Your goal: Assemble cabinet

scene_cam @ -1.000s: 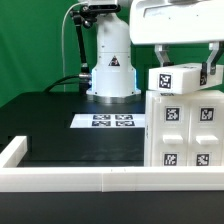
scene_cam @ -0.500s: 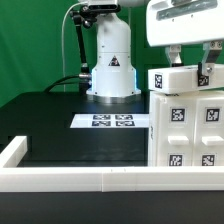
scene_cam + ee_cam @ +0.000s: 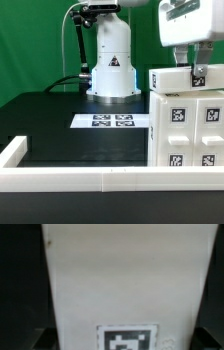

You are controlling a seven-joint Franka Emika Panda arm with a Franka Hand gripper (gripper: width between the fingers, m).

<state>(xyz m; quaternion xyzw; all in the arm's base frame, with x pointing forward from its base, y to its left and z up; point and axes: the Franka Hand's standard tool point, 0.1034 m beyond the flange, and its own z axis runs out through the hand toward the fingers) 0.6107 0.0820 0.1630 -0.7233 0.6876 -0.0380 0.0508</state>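
Observation:
The cabinet (image 3: 190, 130), a large white box with square tags on its front, stands at the exterior view's right. A white tagged top block (image 3: 170, 80) lies on it. My gripper (image 3: 198, 62) comes down from above with its fingers on either side of this block. In the wrist view the block (image 3: 120, 280) fills the frame, with a tag at its near end. The dark fingers (image 3: 45, 339) sit against its two sides, so my gripper (image 3: 125, 343) looks shut on the block. The cabinet's right part is cut off by the frame edge.
The marker board (image 3: 112, 121) lies on the black table in front of the robot base (image 3: 112, 65). A low white rail (image 3: 80, 180) edges the table's front and left side. A green backdrop stands behind.
My gripper has turned in place above the cabinet. The top block has turned with it.

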